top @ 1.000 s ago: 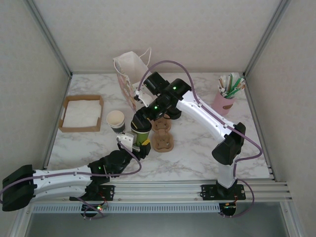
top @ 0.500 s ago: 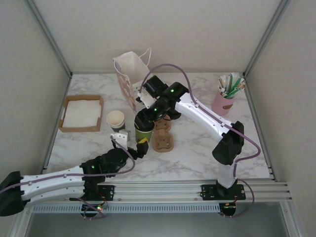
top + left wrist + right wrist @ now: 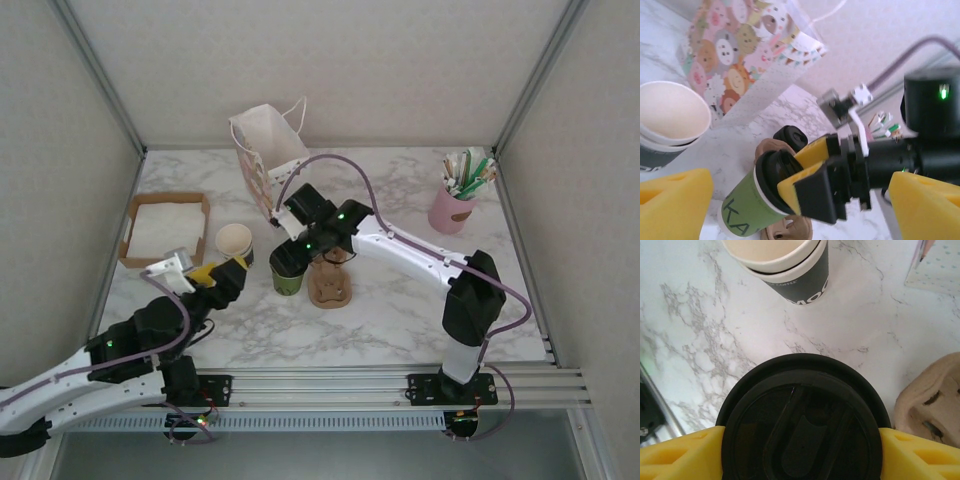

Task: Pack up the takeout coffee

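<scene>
The takeout coffee (image 3: 288,281) is an olive-green paper cup with a round black lid (image 3: 805,425). It is held just above the marble table just left of the brown carrier (image 3: 328,285). My right gripper (image 3: 290,258) comes down on it from above, shut with a yellow pad (image 3: 685,455) on each side of the lid. The left wrist view shows the cup (image 3: 747,210) with those pads clamped on its rim. My left gripper (image 3: 215,272) hangs open to the cup's left, well apart from it, its yellow fingers (image 3: 670,200) holding nothing.
A lidless stack of cups (image 3: 235,242) stands just left of the coffee. Behind it is a patterned paper bag (image 3: 265,150). A spare black lid (image 3: 790,137) lies behind the carrier. A cardboard tray of napkins (image 3: 165,230) sits far left, and a pink cup of straws (image 3: 455,200) far right.
My left gripper has let go of the cup and drawn back to the left. The right gripper has stayed on the lid and lowered a little with the cup.
</scene>
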